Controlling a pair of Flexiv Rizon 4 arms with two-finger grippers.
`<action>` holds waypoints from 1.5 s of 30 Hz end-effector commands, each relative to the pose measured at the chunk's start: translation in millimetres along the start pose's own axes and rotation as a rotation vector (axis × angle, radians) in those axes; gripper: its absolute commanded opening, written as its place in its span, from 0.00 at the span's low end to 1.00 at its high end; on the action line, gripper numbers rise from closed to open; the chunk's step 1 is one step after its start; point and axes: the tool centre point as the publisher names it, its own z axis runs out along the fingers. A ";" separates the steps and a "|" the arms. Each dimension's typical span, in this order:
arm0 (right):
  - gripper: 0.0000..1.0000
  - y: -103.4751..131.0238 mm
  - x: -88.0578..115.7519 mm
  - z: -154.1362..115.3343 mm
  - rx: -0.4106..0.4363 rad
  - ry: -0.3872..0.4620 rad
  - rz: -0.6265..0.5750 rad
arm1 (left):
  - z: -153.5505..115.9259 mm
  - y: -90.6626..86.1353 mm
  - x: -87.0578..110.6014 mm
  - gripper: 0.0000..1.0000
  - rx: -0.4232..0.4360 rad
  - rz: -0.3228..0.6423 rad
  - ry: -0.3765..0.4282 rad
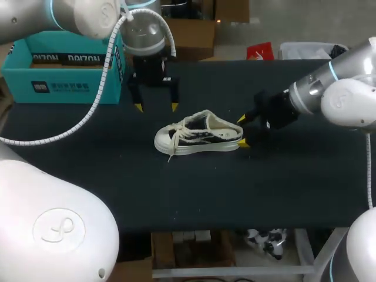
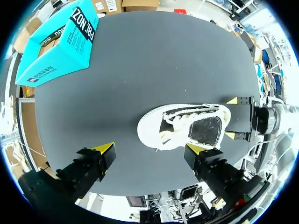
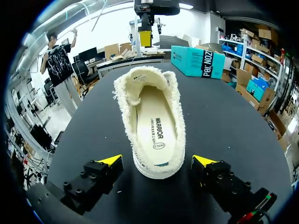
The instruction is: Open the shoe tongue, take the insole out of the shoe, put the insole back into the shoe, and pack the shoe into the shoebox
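A white low-top shoe [image 1: 198, 138] with black side panels lies on its sole mid-table, toe toward my left side. Its cream insole [image 3: 156, 128] shows inside the shoe [image 3: 152, 123]. At the heel stands my right gripper [image 1: 242, 130], open; the heel end sits between the fingers of this gripper [image 3: 157, 161] with a gap on each side. My left gripper [image 1: 155, 107] hangs open above the table just behind the shoe [image 2: 187, 128], which lies ahead of that gripper [image 2: 150, 149] and off to one side. The teal shoebox [image 1: 64, 70] stands open at the back left.
The black table [image 1: 88, 176] has bare cloth in front of and to both sides of the shoe. The shoebox [image 2: 60, 44] stands well away from the shoe, near the table's far left corner. A white cable [image 1: 88, 114] from my left arm drapes over the left part.
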 end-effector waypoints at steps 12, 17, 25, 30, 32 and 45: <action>1.00 -0.6 -7.0 25.4 -0.028 0.048 0.051 | 8.1 6.4 21.2 1.00 0.045 -0.055 0.010; 1.00 1.0 -3.5 33.1 -0.029 0.058 0.054 | 12.1 8.0 24.4 1.00 0.041 -0.032 0.012; 1.00 -5.0 -4.9 46.3 -0.078 0.090 0.044 | 16.5 6.2 27.5 1.00 0.038 -0.032 0.018; 1.00 -6.3 -4.1 50.1 -0.097 0.091 0.040 | 17.8 4.9 30.3 1.00 0.037 -0.038 0.021; 1.00 -6.7 -3.9 50.9 -0.103 0.091 0.039 | 18.4 4.9 31.5 1.00 0.035 -0.037 0.023; 0.00 -1.1 -1.0 56.8 -0.119 0.096 0.012 | 12.7 8.0 52.3 1.00 0.010 -0.108 0.028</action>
